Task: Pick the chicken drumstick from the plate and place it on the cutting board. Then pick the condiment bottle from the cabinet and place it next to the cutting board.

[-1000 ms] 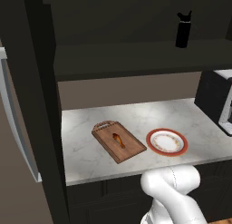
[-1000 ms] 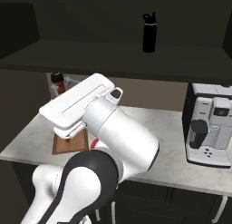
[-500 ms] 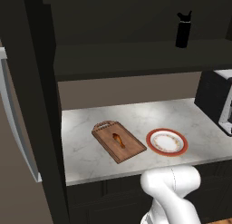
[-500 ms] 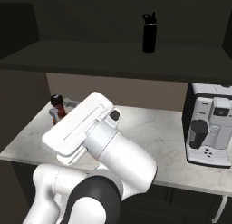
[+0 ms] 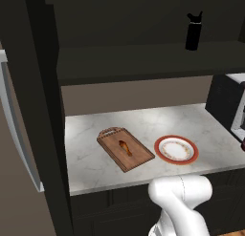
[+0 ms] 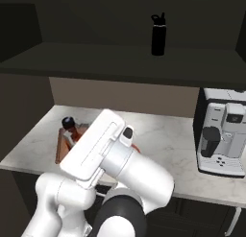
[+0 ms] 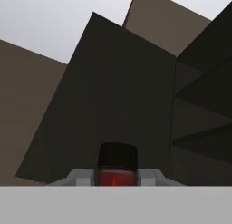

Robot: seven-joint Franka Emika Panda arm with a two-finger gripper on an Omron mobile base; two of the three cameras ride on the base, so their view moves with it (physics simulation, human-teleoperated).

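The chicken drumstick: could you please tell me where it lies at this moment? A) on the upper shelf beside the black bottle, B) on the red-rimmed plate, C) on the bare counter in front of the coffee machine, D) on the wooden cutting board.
D: in the left base view the chicken drumstick lies on the cutting board, while the plate beside it has nothing on it.

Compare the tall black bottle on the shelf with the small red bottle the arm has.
The tall black bottle is all black; the small red bottle is red with a dark cap. The black one stands free on the dark cabinet shelf; the red one sits between the end effector fingers. The black one is upright; the red one is tilted.
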